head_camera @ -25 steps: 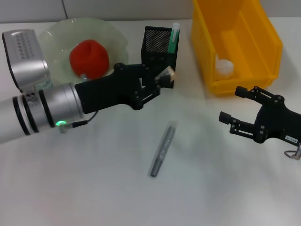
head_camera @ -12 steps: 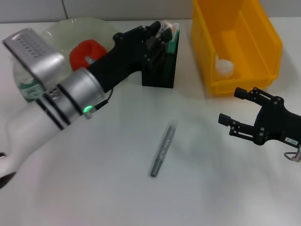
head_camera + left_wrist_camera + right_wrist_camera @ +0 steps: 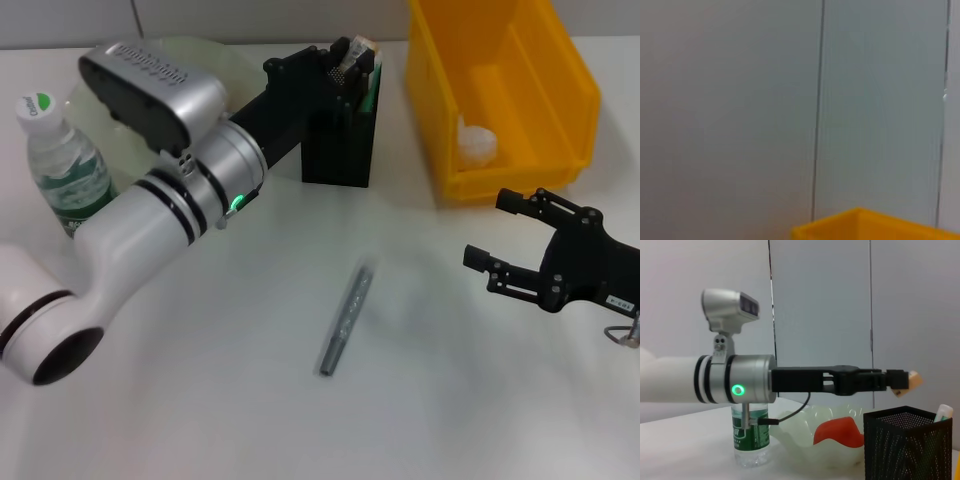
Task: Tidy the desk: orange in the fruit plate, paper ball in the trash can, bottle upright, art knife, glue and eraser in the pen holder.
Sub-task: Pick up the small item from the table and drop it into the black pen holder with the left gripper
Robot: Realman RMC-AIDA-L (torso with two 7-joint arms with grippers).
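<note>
My left gripper (image 3: 352, 57) is shut on a small tan eraser (image 3: 361, 46) and holds it just above the black mesh pen holder (image 3: 342, 140). The right wrist view shows the eraser (image 3: 913, 381) a little above the holder's rim (image 3: 907, 416). A green-and-white glue stick (image 3: 372, 92) stands in the holder. The grey art knife (image 3: 345, 318) lies on the table in the middle. The bottle (image 3: 55, 158) stands upright at the left. The red-orange fruit (image 3: 840, 432) lies in the pale green plate (image 3: 805, 432); my arm hides it in the head view. My right gripper (image 3: 487, 225) is open and empty at the right.
The yellow bin (image 3: 575, 90) at the back right holds a white paper ball (image 3: 478, 140); its edge also shows in the left wrist view (image 3: 865, 225). My left arm crosses the table's left half. The plate's rim (image 3: 185, 45) shows behind it.
My left arm has risen and swung back with the eraser, from in front of the pen holder to above its opening. The bottle has come into view. The right arm has not moved.
</note>
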